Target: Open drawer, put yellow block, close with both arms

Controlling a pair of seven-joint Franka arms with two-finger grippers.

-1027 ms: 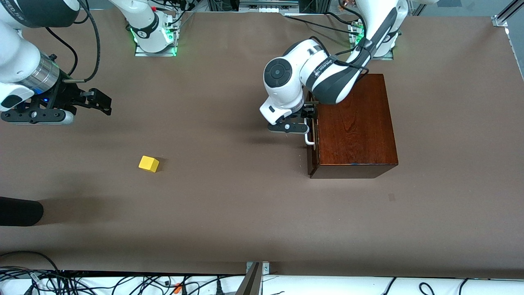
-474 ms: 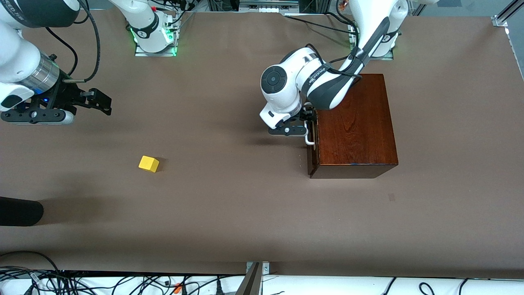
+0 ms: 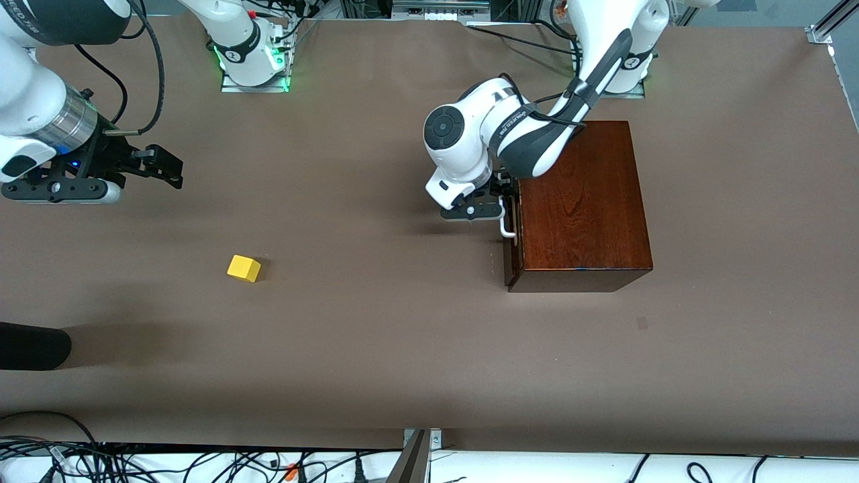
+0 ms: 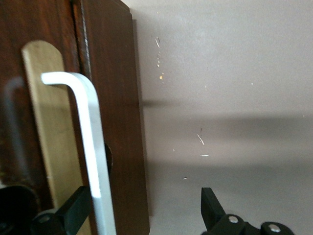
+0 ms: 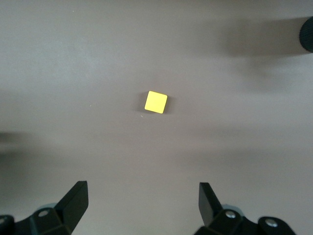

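The right gripper (image 3: 161,166) hangs over bare table at the right arm's end, its fingers (image 5: 73,200) spread wide and holding nothing, and that arm waits; in the right wrist view the yellow block (image 5: 156,102) lies on the table below the gripper, apart from both fingers, with open brown surface on every side of it; in the front view the yellow block (image 3: 243,268) sits alone, nearer to the front camera than the right gripper and well apart from the wooden box (image 3: 580,208); a broad stretch of bare table (image 3: 376,322) runs between the block and the box; the left gripper (image 3: 504,201) is at the drawer (image 3: 513,231) front, which faces the right arm's end of the table and sits flush with the box, shut; in the left wrist view the white handle (image 4: 93,156) runs along the pale recess of the drawer front, one black finger (image 4: 76,208) touching or just beside the bar and the other finger standing apart over the table, so the jaws are wide and straddle the handle without clamping it; the box edge nearest the front camera has clear table before it.
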